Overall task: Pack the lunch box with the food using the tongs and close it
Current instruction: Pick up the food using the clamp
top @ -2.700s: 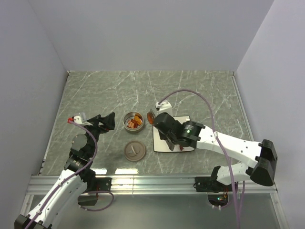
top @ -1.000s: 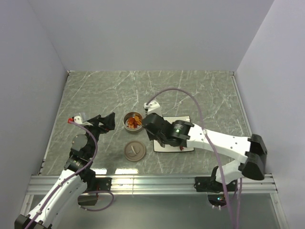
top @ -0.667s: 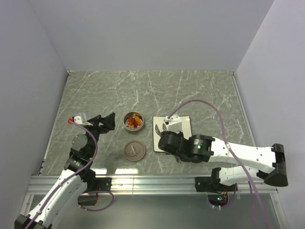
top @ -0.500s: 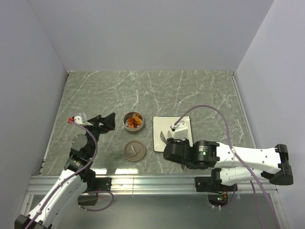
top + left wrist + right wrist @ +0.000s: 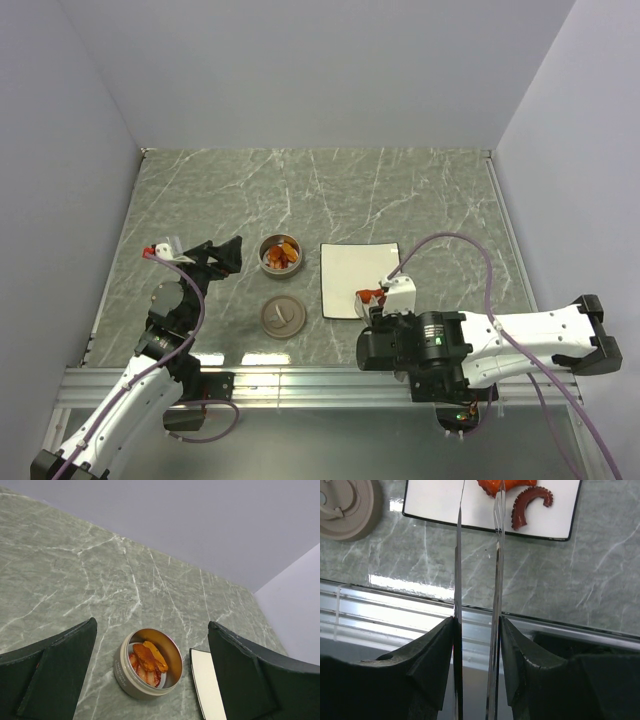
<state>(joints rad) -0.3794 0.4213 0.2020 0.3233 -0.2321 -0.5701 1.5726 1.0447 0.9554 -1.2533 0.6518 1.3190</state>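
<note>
Gripping tongs (image 5: 458, 555) in the right gripper (image 5: 477, 630), left gripper (image 5: 222, 255) wide and empty, you have tin (image 5: 281, 254) part-filled, two pieces (image 5: 530, 502) on plate (image 5: 345, 270), lid (image 5: 282, 316) off.

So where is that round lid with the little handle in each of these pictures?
Top view: the lid sits lower middle, just left of the white plate.
Left wrist view: not in it.
Right wrist view: top left corner, cut off by the edge.
Shared landmark: the white plate, at the bottom of the left wrist view and along the top of the right wrist view.
</note>
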